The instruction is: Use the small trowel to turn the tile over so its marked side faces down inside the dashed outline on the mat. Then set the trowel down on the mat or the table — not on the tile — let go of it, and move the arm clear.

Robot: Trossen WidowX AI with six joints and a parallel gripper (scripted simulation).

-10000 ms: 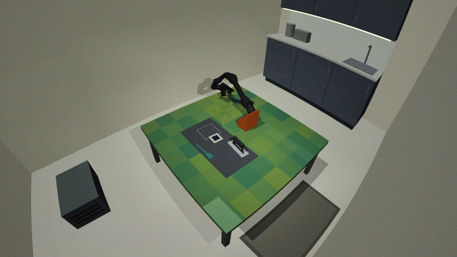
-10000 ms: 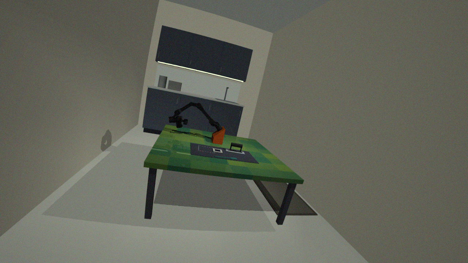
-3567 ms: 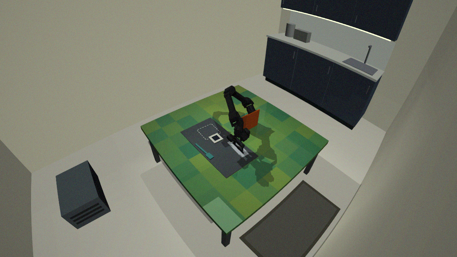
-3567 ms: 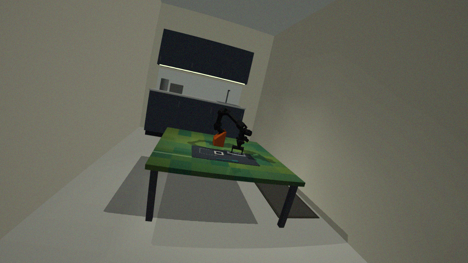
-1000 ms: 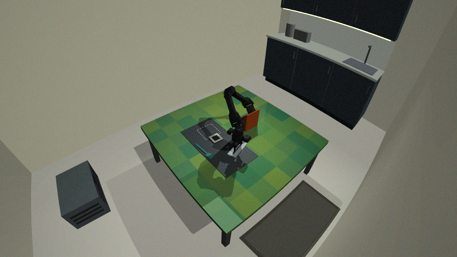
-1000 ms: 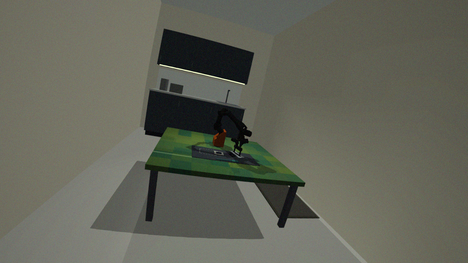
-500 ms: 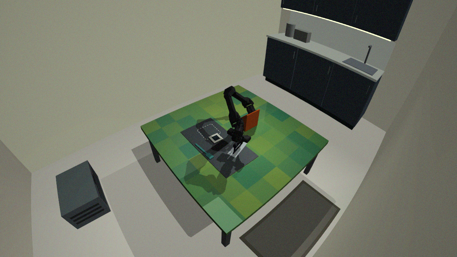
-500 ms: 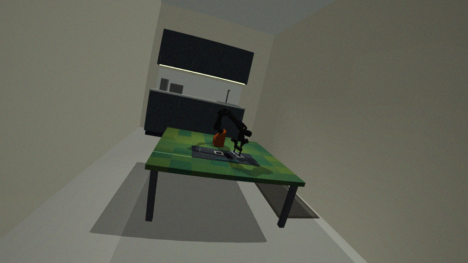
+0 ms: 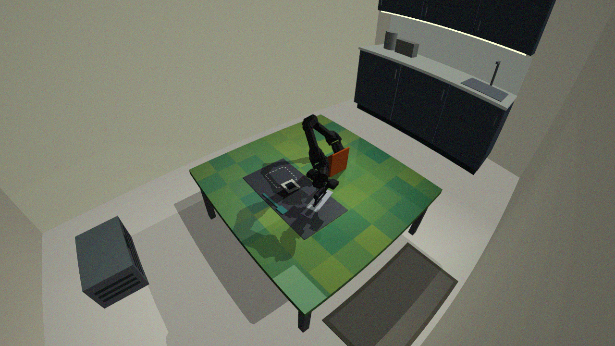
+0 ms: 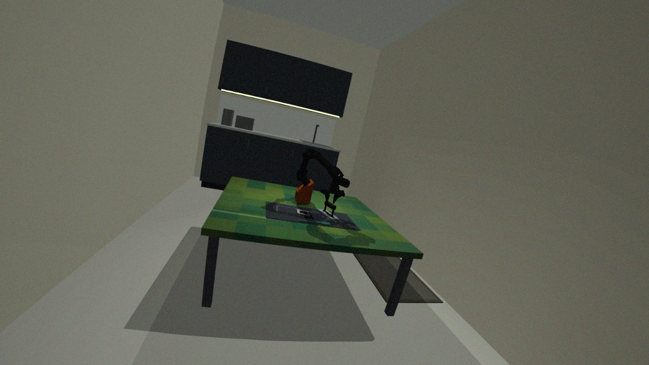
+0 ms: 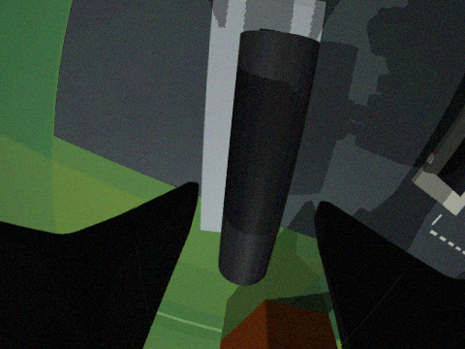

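The end effector [image 9: 318,200] [image 10: 329,212] [image 11: 259,201] is spread, with visible gaps beside the trowel's dark handle [image 9: 319,197] [image 10: 330,206] [image 11: 268,155] between its fingers. Farther outward, the pale tile [image 9: 289,185] [image 10: 302,212] [image 11: 454,201] sits near the dashed outline [image 9: 266,174] [image 11: 448,242], dark square up.

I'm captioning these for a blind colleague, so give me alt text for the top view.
A black robot arm reaches down over a dark mat on a green patchwork table, its open gripper at a trowel's dark handle. A pale tile with a dark square lies beside a dashed outline.
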